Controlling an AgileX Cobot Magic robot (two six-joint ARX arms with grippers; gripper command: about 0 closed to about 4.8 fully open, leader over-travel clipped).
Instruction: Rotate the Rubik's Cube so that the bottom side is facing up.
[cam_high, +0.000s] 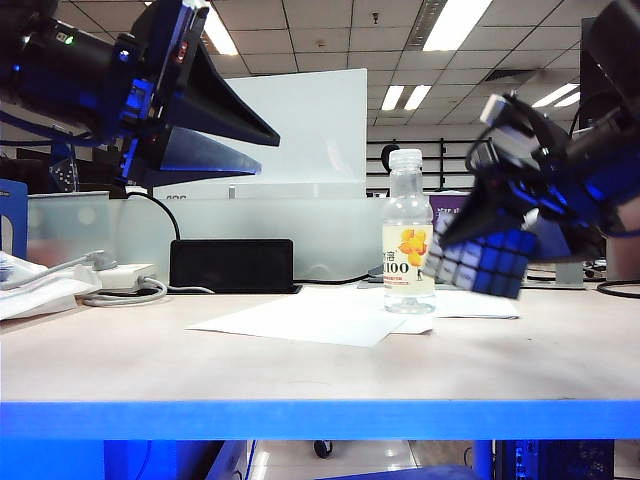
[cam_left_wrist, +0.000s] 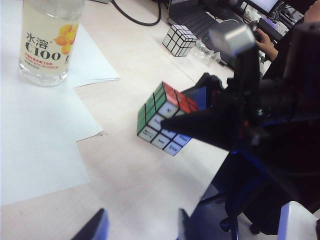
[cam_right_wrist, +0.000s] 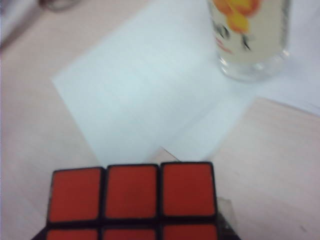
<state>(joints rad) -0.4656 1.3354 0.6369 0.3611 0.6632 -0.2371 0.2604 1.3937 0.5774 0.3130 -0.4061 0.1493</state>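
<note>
The Rubik's Cube (cam_high: 480, 262) hangs tilted just above the table, right of the bottle, with my right gripper (cam_high: 512, 232) shut on it. In the left wrist view the Rubik's Cube (cam_left_wrist: 162, 117) shows green, red and white logo-printed faces, and a dark finger of the right gripper (cam_left_wrist: 192, 120) crosses it. In the right wrist view the Rubik's Cube (cam_right_wrist: 132, 192) shows its red face close up, hiding most of the right gripper (cam_right_wrist: 132, 222). My left gripper (cam_high: 268, 152) is high at the upper left, open and empty. Its fingertips (cam_left_wrist: 95, 227) stand apart over bare table.
A clear drink bottle (cam_high: 408, 235) stands on white paper sheets (cam_high: 310, 320) mid-table. A black box (cam_high: 232, 265) and a power strip with cables (cam_high: 125, 280) lie at the back left. A second, silver cube (cam_left_wrist: 180, 40) sits near the table's far edge.
</note>
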